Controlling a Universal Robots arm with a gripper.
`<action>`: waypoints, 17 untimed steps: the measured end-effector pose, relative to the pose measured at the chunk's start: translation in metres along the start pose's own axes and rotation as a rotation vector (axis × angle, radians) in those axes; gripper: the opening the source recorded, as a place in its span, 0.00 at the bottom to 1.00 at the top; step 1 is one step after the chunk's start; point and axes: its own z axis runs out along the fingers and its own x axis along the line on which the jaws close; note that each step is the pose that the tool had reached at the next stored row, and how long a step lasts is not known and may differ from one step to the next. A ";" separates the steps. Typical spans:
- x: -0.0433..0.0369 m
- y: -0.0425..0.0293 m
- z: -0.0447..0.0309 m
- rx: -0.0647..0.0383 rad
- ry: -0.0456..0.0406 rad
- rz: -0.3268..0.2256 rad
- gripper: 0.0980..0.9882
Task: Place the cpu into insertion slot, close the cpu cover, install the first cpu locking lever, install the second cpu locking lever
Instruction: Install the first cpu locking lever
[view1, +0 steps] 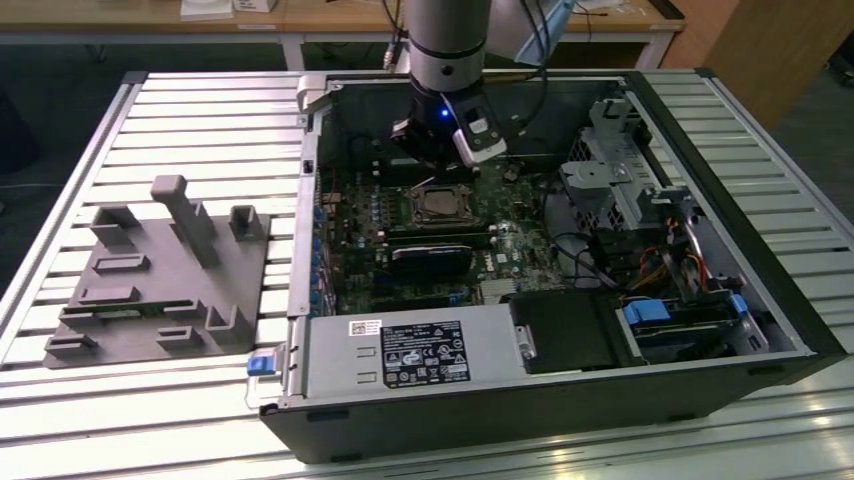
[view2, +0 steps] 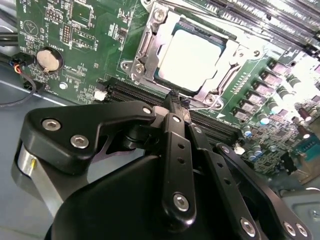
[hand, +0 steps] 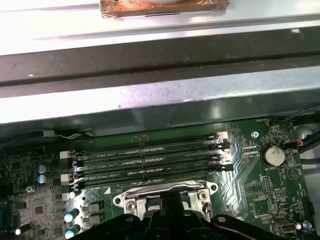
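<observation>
The cpu (view2: 192, 57) shows its pale silver face lying flat in the insertion slot (view1: 438, 207) on the green motherboard. The cpu cover (view2: 144, 47), a silver metal frame, lies down around the chip's edges. My gripper (view2: 173, 99) hangs just above the socket's edge nearest the memory slots, its black fingers (view2: 175, 145) drawn together to one tip with nothing visible between them. In the exterior view the gripper (view1: 430, 172) reaches down into the open computer case just behind the socket. In the first wrist view the cover's frame (hand: 165, 195) shows right past the gripper body.
Long black memory slots (hand: 150, 160) run beside the socket. A black card (view1: 434, 262) stands in front of it. A power supply (view1: 407, 355), drive cages (view1: 627, 180) and cables crowd the case. A grey fixture block (view1: 160, 290) sits on the table at the exterior view's left.
</observation>
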 end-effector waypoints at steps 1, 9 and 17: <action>0.0001 0.0010 0.0008 0.000 -0.0001 0.000 0.01; 0.0018 0.0131 0.0048 0.001 -0.0009 0.004 0.01; 0.0021 0.0137 0.0082 0.002 -0.0323 0.023 0.01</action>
